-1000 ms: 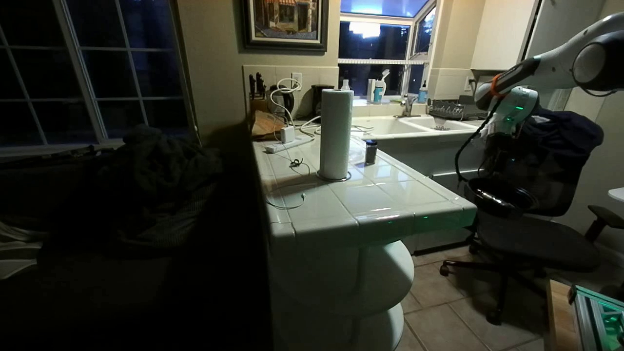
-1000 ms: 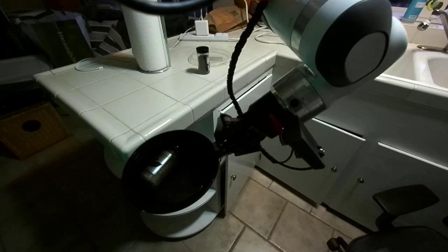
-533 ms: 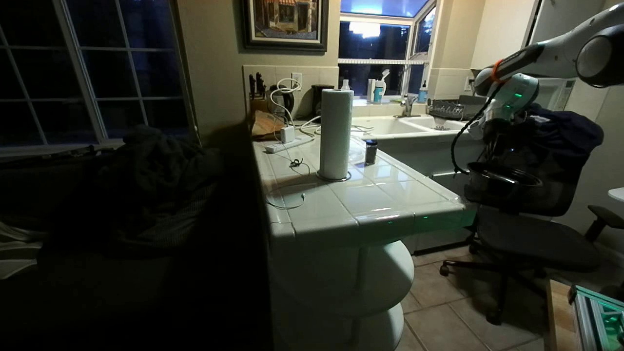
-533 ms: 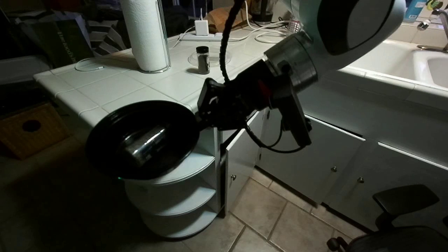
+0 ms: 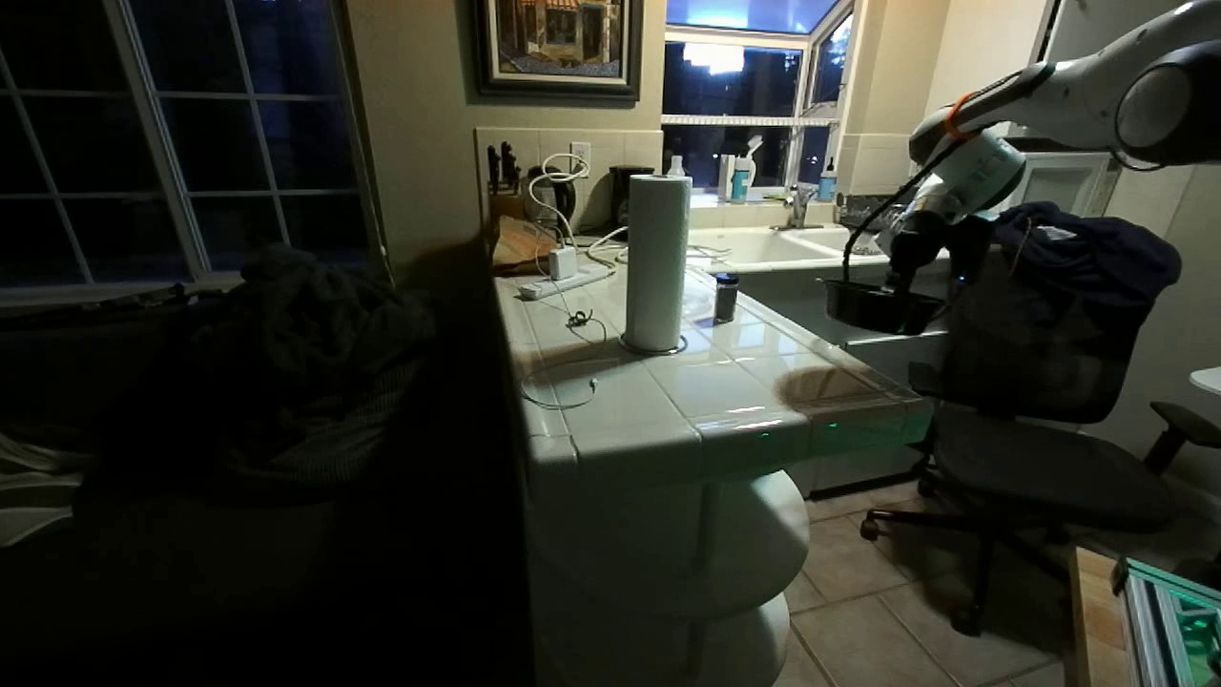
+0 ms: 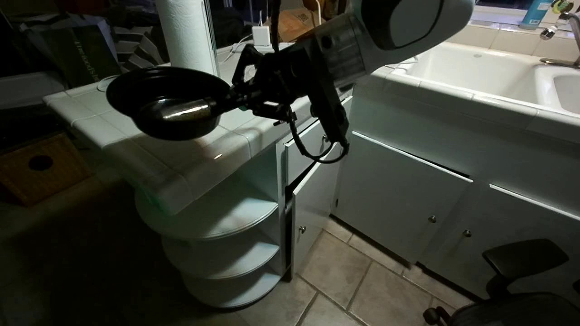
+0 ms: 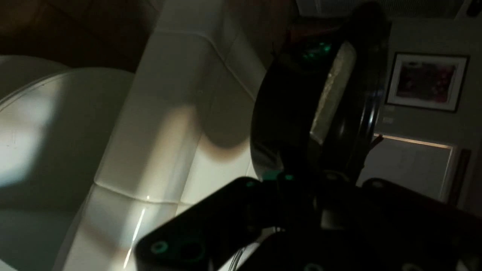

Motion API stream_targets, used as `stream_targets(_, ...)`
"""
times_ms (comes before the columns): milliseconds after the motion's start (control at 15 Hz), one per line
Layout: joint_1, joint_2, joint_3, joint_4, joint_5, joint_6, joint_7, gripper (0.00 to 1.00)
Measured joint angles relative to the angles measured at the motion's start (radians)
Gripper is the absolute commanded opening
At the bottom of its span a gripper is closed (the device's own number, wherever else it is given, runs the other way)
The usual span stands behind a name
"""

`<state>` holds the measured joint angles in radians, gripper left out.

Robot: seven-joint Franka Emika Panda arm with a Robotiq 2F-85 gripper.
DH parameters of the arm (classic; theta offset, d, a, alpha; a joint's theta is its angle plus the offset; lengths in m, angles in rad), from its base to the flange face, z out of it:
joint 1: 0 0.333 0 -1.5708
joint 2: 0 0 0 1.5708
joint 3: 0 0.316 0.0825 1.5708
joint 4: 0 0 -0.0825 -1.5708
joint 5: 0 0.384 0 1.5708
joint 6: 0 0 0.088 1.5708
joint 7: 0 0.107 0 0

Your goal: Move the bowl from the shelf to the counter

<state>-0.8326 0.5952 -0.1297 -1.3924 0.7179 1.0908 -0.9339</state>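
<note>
While the tool [image 6: 222, 104] grips the bowl [image 6: 156, 93], only an exterior view shows the basket [image 6: 56, 171].

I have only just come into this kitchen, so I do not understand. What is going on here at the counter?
A robot gripper is holding a black bowl by its rim, up in the air. The bowl appears to be over the end of the white tiled counter, where a shadow, likely its own, falls, but it is not yet set down. On the counter stand a paper towel roll and a small jar, both upright.
</note>
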Motion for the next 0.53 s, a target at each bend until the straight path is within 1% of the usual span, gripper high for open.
stream_targets(267,0.062,-0.001,-0.001,-0.036,0.109,0.172,0.163,0.02)
stream_targets(400,0.094,-0.001,-0.001,-0.061,0.132,0.249,0.209,0.02)
stream_targets(533,0.125,-0.001,-0.002,-0.089,0.145,0.325,0.227,0.02)
